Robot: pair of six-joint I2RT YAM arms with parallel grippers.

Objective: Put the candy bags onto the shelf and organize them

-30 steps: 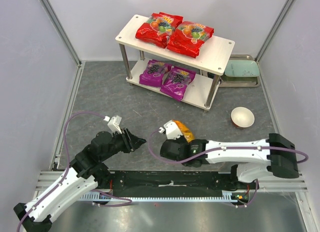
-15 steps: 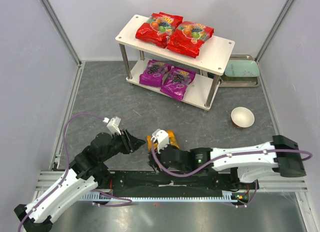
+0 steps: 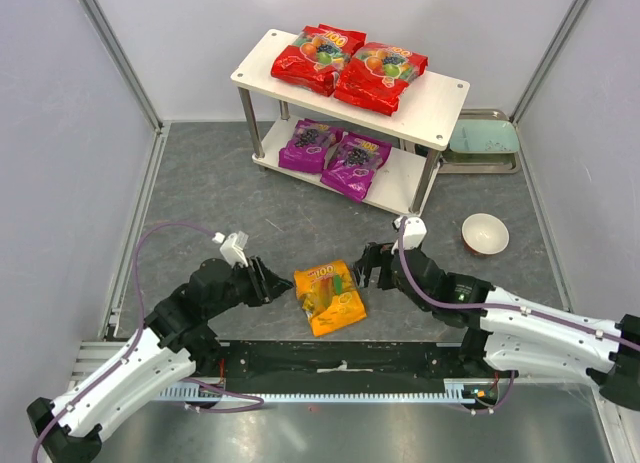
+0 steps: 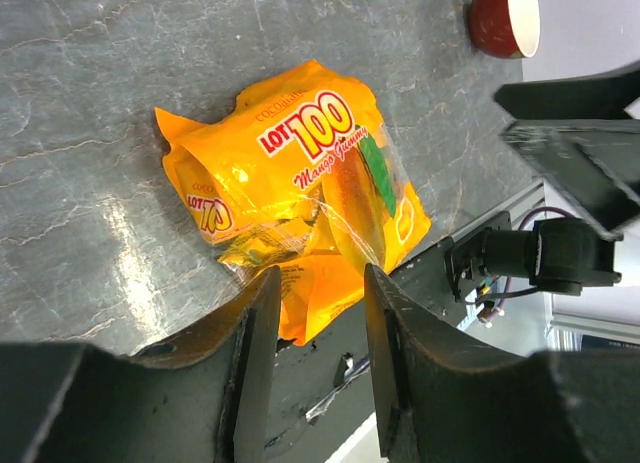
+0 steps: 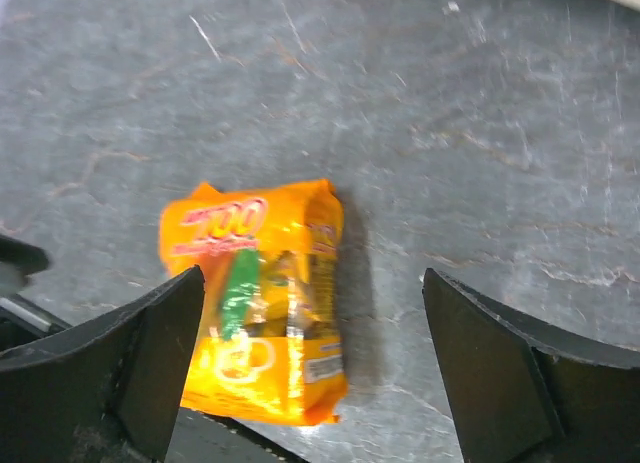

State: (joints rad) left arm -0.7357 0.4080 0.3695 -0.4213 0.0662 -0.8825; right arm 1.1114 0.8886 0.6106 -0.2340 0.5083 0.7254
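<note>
An orange candy bag (image 3: 328,298) lies flat on the grey table, close to the near edge, and also shows in both wrist views (image 4: 300,193) (image 5: 262,303). My left gripper (image 3: 274,282) points at its left side with jaws partly open and nothing between them (image 4: 320,281). My right gripper (image 3: 372,267) hovers just right of the bag, jaws wide open and empty (image 5: 312,283). On the shelf (image 3: 440,91), two red candy bags (image 3: 315,53) (image 3: 380,75) lie on the top board. Two purple ones (image 3: 312,145) (image 3: 357,163) lie on the lower board.
A pale green metal tray (image 3: 485,141) sits behind the shelf's right end. A red-and-white bowl (image 3: 485,233) (image 4: 505,18) stands on the table at the right. The black rail (image 3: 340,361) of the arm bases runs just below the orange bag.
My right gripper opened and let go of the orange bag, which now lies on the table. That arm drew back to the right. The left arm barely moved.
</note>
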